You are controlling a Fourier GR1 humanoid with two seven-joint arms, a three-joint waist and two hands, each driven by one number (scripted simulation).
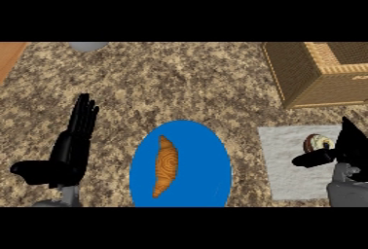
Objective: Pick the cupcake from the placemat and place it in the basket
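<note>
Cupcake [318,143] sits on the grey placemat [287,170] near the desk's right edge, beside the right hand [345,148], whose thumb reaches toward it, spread and holding nothing. A shallow closing could nudge it sideways, away from the basket [316,78].

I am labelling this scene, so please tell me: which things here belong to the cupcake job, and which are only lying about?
Belong to the job:
cupcake
placemat
basket
right hand, beside the cupcake

Only lying about:
blue plate
croissant on it
grey object at the far edge
left hand, resting open
</note>
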